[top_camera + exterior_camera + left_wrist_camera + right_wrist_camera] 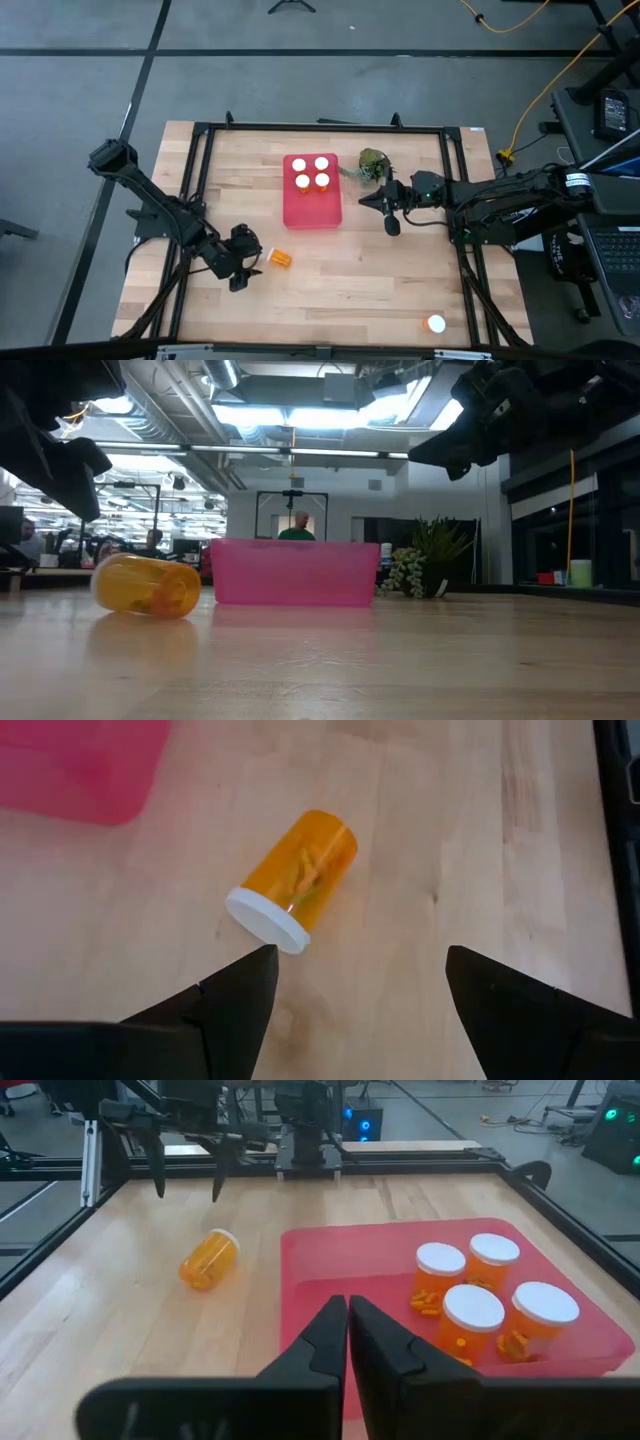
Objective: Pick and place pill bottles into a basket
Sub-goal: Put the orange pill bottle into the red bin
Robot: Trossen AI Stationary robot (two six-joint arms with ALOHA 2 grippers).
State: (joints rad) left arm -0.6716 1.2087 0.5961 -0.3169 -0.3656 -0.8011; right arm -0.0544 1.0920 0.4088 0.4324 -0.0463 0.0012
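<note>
Left gripper (243, 262) hovered spread, lower left of the high view, beside a fallen pill bottle (282, 259) on the tabletop (350, 290). Risk: round bottle rolling off a fingertip nudge. Right gripper (380, 205) pressed together, right of the basket (312, 212).

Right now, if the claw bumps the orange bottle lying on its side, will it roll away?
Probably. The bottle is a round cylinder lying flat on smooth wood, so a sideways nudge could roll it. It looks light, with few pills inside. The open left claw hovers over it, so closing across its sides should likely stop it.
</note>
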